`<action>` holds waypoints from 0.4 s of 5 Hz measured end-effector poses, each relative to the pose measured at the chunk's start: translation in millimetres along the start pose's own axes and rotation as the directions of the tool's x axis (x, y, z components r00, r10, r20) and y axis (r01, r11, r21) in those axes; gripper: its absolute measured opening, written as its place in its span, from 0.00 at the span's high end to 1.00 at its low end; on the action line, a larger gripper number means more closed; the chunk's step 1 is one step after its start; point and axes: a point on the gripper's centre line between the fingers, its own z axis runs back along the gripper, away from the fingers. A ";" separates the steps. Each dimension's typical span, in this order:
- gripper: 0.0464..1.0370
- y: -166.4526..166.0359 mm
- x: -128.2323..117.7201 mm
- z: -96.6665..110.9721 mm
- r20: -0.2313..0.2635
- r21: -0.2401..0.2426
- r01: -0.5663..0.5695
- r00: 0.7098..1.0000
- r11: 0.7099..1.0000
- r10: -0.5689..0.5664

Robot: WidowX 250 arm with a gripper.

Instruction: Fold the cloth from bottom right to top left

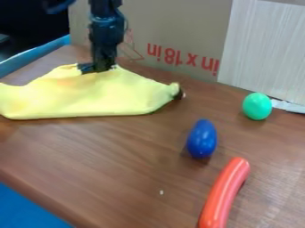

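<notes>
The black gripper [98,69] hangs down at the upper left, its tips pressed against the top edge of the yellow cloth [89,95]. The cloth lies on the left part of the brown table, folded over with a long straight edge along its near side. Around the gripper's tips the fabric is bunched and slightly raised. Its right end narrows to a small crumpled point with something dark beneath it. Whether the fingers are closed on the fabric is hard to make out.
A blue egg-shaped object [202,139] lies right of centre, a green one [257,106] farther right, and a red sausage-like object [224,194] at the near edge. Behind the table [113,164] stand a cardboard panel [173,26] and a pale board [265,49].
</notes>
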 end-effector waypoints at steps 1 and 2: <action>0.99 4.5 -7.2 -11.3 0.107 -0.044 0.102 0.989 0.994 -0.097; 0.99 13.6 -9.9 -3.4 0.171 -0.022 0.167 0.972 0.986 -0.160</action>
